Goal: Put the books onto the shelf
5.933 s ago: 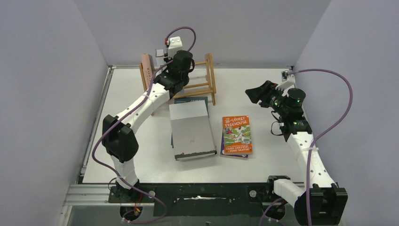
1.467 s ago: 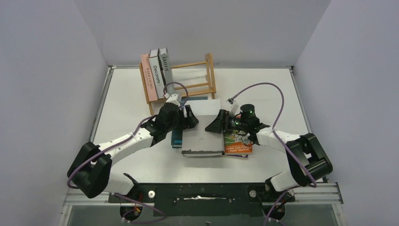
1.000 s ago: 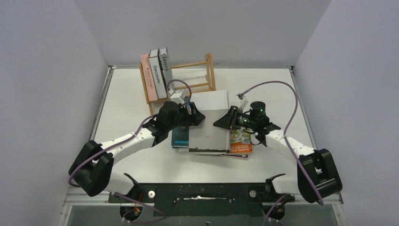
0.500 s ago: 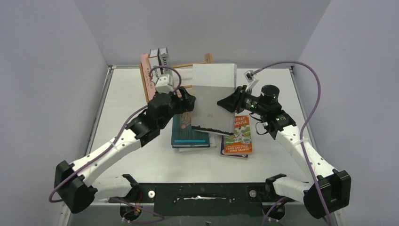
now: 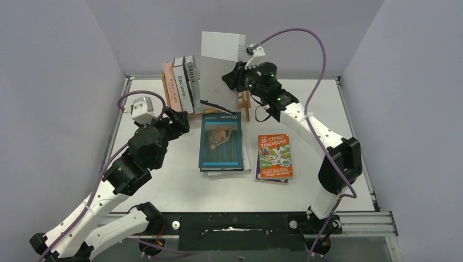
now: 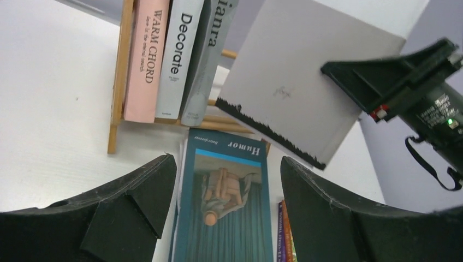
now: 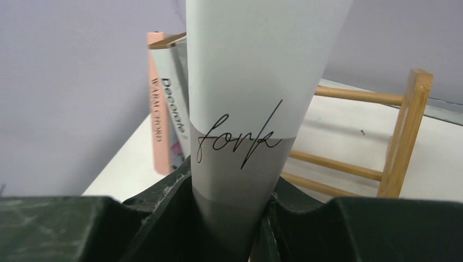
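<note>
The white table carries everything; the two arms reach over it from its near edge, the right arm stretched far back toward the wall and the left arm bent high over the table's left half; the light-wood shelf stands at the back of the table, left of centre.

The grey "fork" book is in the air over the open part of the shelf, nearly upright and tilted, dark lower edge down, just right of the standing row; whether that edge touches a rail cannot be told. The teal "Humor" book lies flat, cover up, just in front of the shelf, with the pale edges of something thinner showing beneath it; the orange "78-Storey Treehouse" paperback lies flat to its right, apart from it.

Three books stand at the shelf's left end, side by side and touching: the pink "Warm Chord" book outermost, the "Decorate" book next, then a grey book that leans on them.

The right gripper is clamped on the "fork" book at its spine, a finger on each cover; the left gripper is held high in front of the shelf's left end with its fingers wide apart, nothing between them, pointing toward the standing row and the "Humor" book.
</note>
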